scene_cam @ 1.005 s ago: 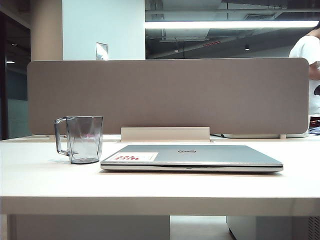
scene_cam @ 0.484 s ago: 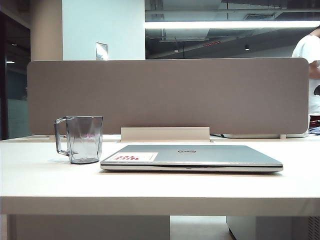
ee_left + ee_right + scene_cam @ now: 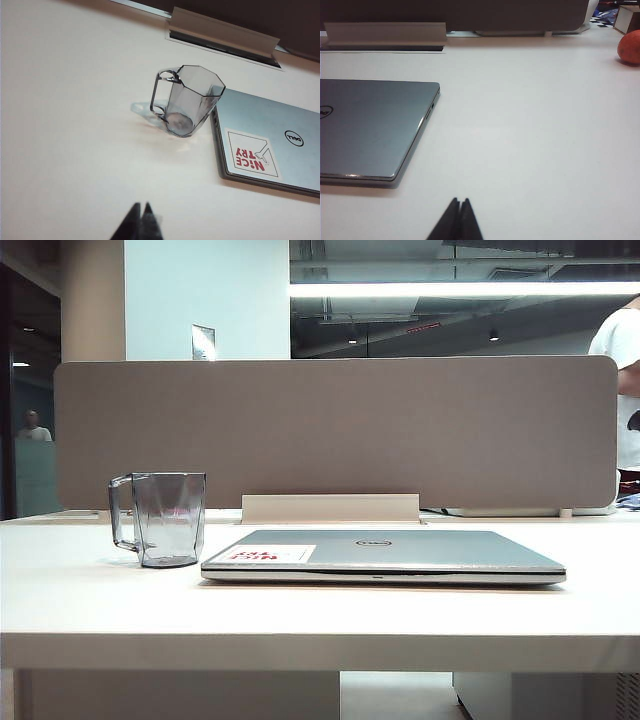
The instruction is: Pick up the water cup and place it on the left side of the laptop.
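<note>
The water cup [image 3: 167, 519], a clear grey-tinted glass mug with faceted walls, thick base and side handle, stands upright on the smooth pale counter [image 3: 320, 615], just beside the left edge of the laptop [image 3: 385, 556]. The laptop is thin, silver-grey and closed, its lid bearing a small oval logo [image 3: 294, 138] and a white sticker [image 3: 251, 154] with red lettering. The left pincer [image 3: 139, 220] is above the bare counter, dark tips pressed together, holding nothing. The right pincer [image 3: 458, 215] is likewise closed and empty, near the laptop's right edge.
</note>
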You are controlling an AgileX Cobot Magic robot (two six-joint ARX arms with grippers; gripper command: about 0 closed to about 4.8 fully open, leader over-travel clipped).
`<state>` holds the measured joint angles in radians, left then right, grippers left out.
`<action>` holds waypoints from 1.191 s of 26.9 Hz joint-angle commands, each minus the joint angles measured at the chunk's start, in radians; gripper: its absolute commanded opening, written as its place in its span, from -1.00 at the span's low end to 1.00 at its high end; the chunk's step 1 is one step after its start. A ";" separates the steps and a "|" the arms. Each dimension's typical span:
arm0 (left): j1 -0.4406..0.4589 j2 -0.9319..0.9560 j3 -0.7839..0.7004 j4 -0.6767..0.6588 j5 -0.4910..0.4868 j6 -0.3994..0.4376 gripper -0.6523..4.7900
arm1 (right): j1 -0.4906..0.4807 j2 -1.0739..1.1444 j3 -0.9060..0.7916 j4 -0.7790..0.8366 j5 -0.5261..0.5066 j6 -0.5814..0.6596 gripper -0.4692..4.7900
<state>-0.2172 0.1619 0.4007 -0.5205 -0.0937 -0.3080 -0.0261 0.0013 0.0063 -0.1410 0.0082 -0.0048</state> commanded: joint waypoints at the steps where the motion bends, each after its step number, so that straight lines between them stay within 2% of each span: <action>1: 0.000 0.000 0.001 0.006 0.003 0.004 -0.78 | -0.001 -0.002 -0.006 0.010 0.008 -0.003 -0.84; 3: 0.000 0.001 0.000 0.011 -0.023 0.051 -0.78 | -0.001 -0.002 -0.006 0.010 0.008 -0.003 -0.84; 5: 0.000 0.000 -0.011 0.021 -0.090 0.087 -0.78 | -0.001 -0.002 -0.006 0.010 0.008 -0.003 -0.84; 7: 0.001 0.000 -0.083 0.126 -0.229 0.099 -0.78 | -0.001 -0.002 -0.006 0.010 0.008 -0.003 -0.84; 9: 0.005 -0.001 -0.143 0.208 -0.244 0.124 -0.78 | -0.001 -0.002 -0.006 0.010 0.008 -0.003 -0.84; 11: 0.066 -0.008 -0.249 0.351 -0.143 0.149 -0.78 | -0.001 -0.002 -0.006 0.010 0.008 -0.003 -0.84; 15: 0.150 -0.029 -0.301 0.418 -0.029 0.179 -0.78 | -0.001 -0.002 -0.006 0.010 0.008 -0.003 -0.84; 22: 0.225 -0.140 -0.341 0.426 -0.014 0.207 -0.78 | -0.001 -0.002 -0.006 0.010 0.008 -0.003 -0.84; 28: 0.227 -0.158 -0.367 0.457 -0.002 0.206 -0.78 | -0.001 -0.002 -0.006 0.010 0.008 -0.003 -0.84; 32: 0.225 -0.158 -0.393 0.478 0.056 0.208 -0.78 | 0.000 -0.002 -0.006 0.010 0.008 -0.003 -0.84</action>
<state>0.0093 0.0032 0.0048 -0.0647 -0.0467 -0.1040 -0.0261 0.0013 0.0063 -0.1413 0.0093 -0.0048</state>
